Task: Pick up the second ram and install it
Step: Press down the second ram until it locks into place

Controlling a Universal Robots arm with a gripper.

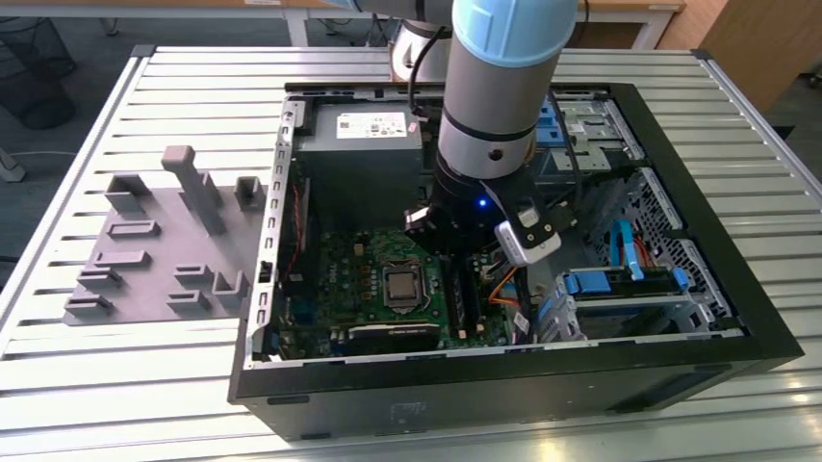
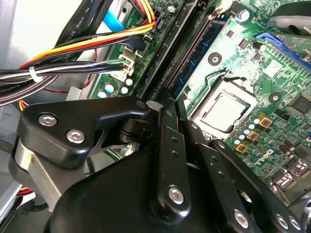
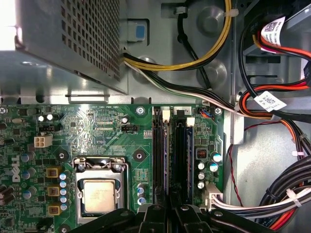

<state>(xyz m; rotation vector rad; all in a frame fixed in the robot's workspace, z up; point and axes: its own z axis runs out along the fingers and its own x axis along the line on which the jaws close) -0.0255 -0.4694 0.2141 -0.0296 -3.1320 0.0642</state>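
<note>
My gripper (image 1: 452, 252) is down inside the open computer case, over the memory slots to the right of the silver processor (image 1: 403, 285) in the exterior view. In both wrist views a thin blue-green stick, the second ram (image 3: 165, 155) (image 2: 197, 53), stands edge-on in the slot nearest the processor. It runs straight out from between my fingertips. The gripper (image 3: 167, 208) (image 2: 170, 104) has its fingers drawn close together on the stick's top edge. The stick's lower edge is hidden in the slot.
The green motherboard (image 1: 346, 279) lies on the case floor. A neighbouring slot with a blue edge (image 3: 190, 155) lies beside the stick. Cable bundles (image 3: 272, 194) crowd the slots' far side, and drive bays (image 1: 617, 284) stand beyond. A grey tray with upright posts (image 1: 154, 260) sits outside the case.
</note>
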